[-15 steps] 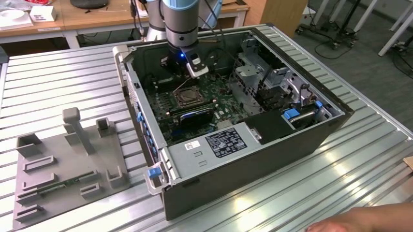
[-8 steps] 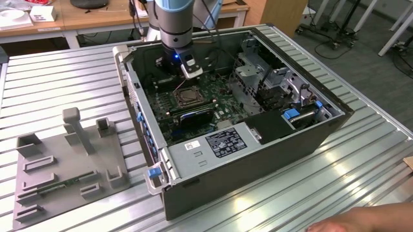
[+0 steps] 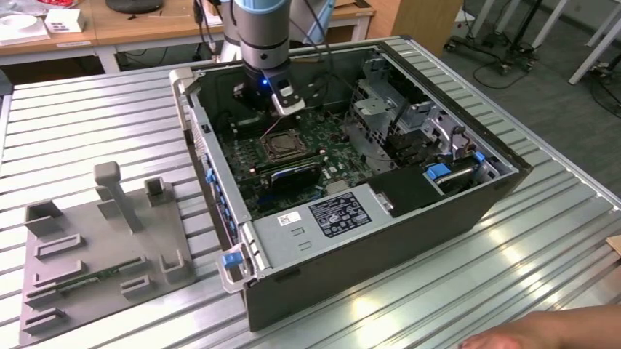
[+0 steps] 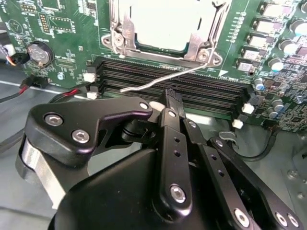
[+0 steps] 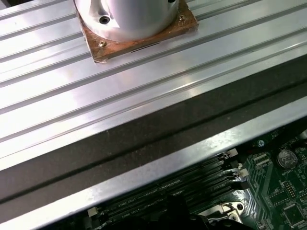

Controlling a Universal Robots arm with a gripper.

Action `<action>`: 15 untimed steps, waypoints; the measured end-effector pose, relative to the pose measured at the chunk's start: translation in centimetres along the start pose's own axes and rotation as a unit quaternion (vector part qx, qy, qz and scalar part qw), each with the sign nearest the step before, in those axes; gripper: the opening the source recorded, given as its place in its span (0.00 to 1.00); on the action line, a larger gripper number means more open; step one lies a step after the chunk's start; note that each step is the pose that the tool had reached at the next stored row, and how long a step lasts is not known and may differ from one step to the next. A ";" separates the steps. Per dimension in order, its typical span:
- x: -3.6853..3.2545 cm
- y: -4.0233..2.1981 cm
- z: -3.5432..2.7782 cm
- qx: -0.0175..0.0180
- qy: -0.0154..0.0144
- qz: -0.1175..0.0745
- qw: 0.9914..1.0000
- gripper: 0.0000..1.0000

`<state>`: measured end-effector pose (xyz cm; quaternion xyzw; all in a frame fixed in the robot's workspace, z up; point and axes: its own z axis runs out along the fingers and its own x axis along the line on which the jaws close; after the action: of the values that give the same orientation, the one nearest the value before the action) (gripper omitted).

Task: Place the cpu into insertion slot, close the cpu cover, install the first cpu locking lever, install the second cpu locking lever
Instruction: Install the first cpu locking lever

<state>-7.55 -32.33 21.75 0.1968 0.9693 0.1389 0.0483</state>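
Observation:
In the exterior view my gripper [image 3: 288,107] hangs inside the open computer case, just behind the insertion slot [image 3: 281,145] on the green motherboard [image 3: 330,149]. The second wrist view shows the cpu cover [image 4: 121,39] lying flat on the insertion slot, with the cpu's pale metal top [image 4: 158,21] in its cut-out. A thin wire locking lever [image 4: 158,82] stands free, slanting over the black memory slots [image 4: 201,88]. My gripper [image 4: 172,96] is shut and holds nothing; its black fingertips sit close below the lever's shaft. Whether they touch it I cannot tell.
The case [image 3: 388,247] lies on a ribbed aluminium table [image 3: 543,240], with a drive cage [image 3: 398,116] at the exterior view's right. A grey fixture plate [image 3: 97,247] sits at its left. A hand [image 3: 543,336] rests at the lower right corner. A coin battery [image 4: 39,52] lies beside the socket.

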 end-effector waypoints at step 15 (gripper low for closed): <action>-1.06 0.47 -0.60 -0.003 0.001 0.000 1.000 0.10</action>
<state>-6.50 -32.48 22.50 0.1969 0.9689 0.1419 0.0478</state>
